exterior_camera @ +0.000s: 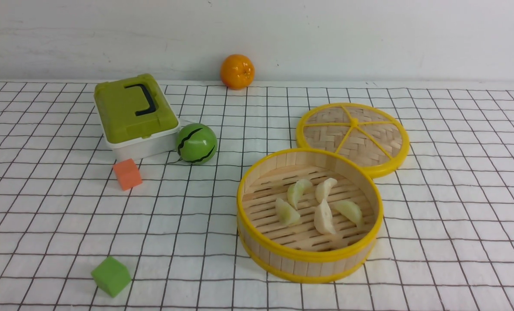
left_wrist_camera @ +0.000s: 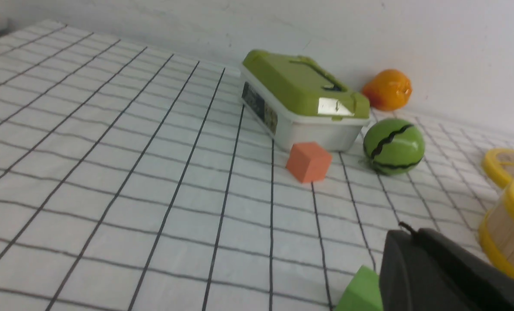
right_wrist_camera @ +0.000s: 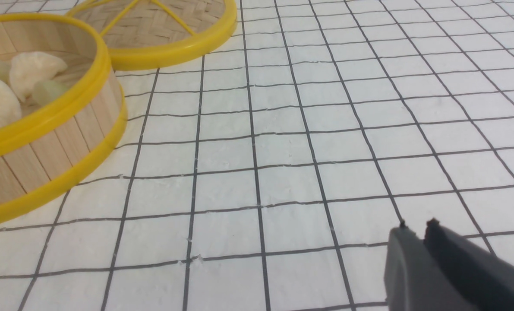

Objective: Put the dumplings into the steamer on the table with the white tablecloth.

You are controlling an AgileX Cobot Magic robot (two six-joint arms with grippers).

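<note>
Several pale crescent dumplings [exterior_camera: 324,218] lie together on the slatted floor of the round bamboo steamer [exterior_camera: 308,255], right of centre on the white grid tablecloth [exterior_camera: 455,216]. The right wrist view shows some of them [right_wrist_camera: 34,69] inside the steamer wall [right_wrist_camera: 45,142]. Neither gripper shows in the front view. My left gripper [left_wrist_camera: 408,229] is shut and empty, low over the cloth, beside a green cube [left_wrist_camera: 362,291], with the steamer's edge [left_wrist_camera: 505,224] to one side. My right gripper [right_wrist_camera: 416,224] is shut and empty over bare cloth, away from the steamer.
The woven yellow-rimmed lid [exterior_camera: 354,134] lies flat behind the steamer, touching it. A green-lidded box [exterior_camera: 131,114], a toy watermelon ball [exterior_camera: 196,143], an orange cube [exterior_camera: 127,174] and the green cube [exterior_camera: 111,276] sit on the left. An orange [exterior_camera: 237,71] rests by the back wall.
</note>
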